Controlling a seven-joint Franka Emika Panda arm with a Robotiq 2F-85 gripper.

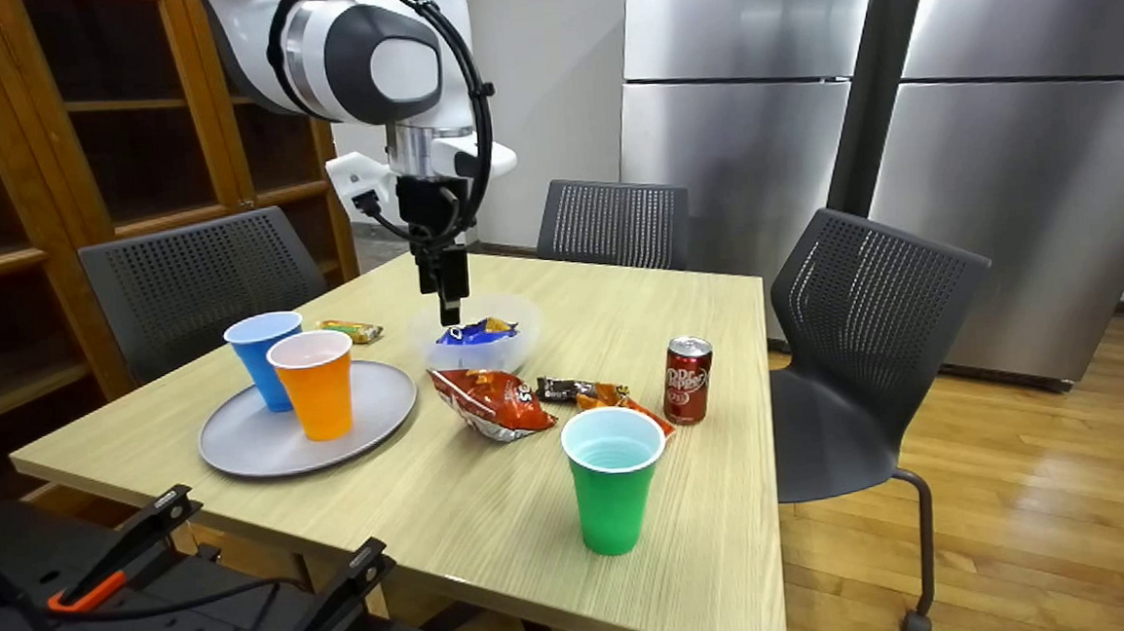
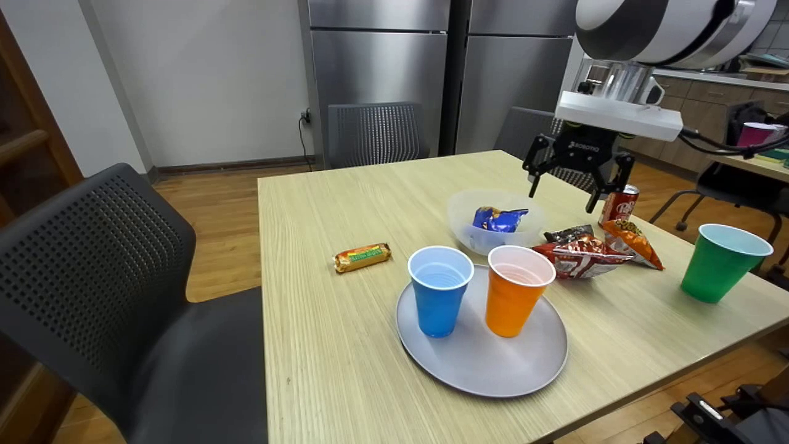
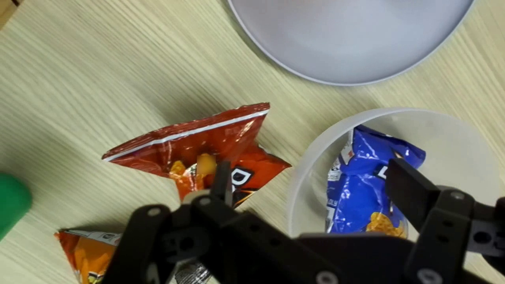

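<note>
My gripper (image 3: 309,167) stands open above the table, nothing between its fingers. In the wrist view, one finger (image 3: 223,177) overlaps the red chip bag (image 3: 189,144) and the other overlaps the blue chip bag (image 3: 355,185). That blue bag lies inside a translucent white bowl (image 3: 298,187). In an exterior view the gripper (image 2: 561,202) hangs higher than the bowl (image 2: 459,213) and bags, apart from them. The red bag (image 1: 489,403) rests on the table beside the bowl. An orange bag (image 2: 635,243) and a dark bag (image 2: 567,233) lie close to it.
A grey plate (image 2: 487,370) carries a blue cup (image 2: 437,302) and an orange cup (image 2: 515,296). A green cup (image 1: 612,498) stands near the table edge, with a red soda can (image 1: 688,386) farther back. A gold-wrapped roll (image 2: 362,257) lies on the table; chairs surround it.
</note>
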